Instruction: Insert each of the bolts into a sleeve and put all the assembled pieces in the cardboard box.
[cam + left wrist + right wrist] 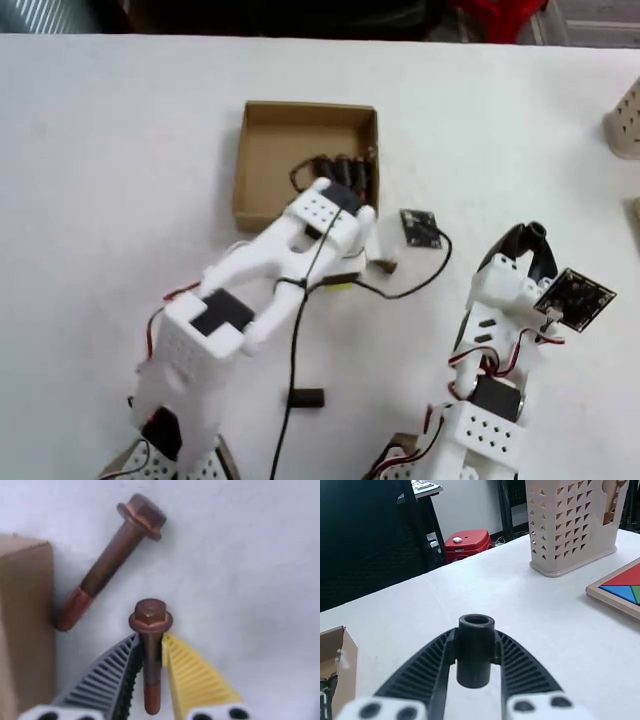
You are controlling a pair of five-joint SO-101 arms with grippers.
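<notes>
My left gripper (150,639), with one grey and one yellow finger, is shut on the shank of a copper bolt (150,622) just over the table. A second copper bolt (112,565) lies loose on the table, its tip against the cardboard box (25,620). In the high view the left arm reaches to the near right corner of the cardboard box (265,160), which holds several black assembled pieces (345,172). My right gripper (475,647) is shut on an upright black sleeve (475,652), open end up. It is held above the table at the right (532,240).
A beige perforated basket (570,520) and a flat coloured puzzle board (620,587) stand at the far right. Black cables (400,290) trail over the table between the arms. A small black sleeve (306,398) lies near the front edge.
</notes>
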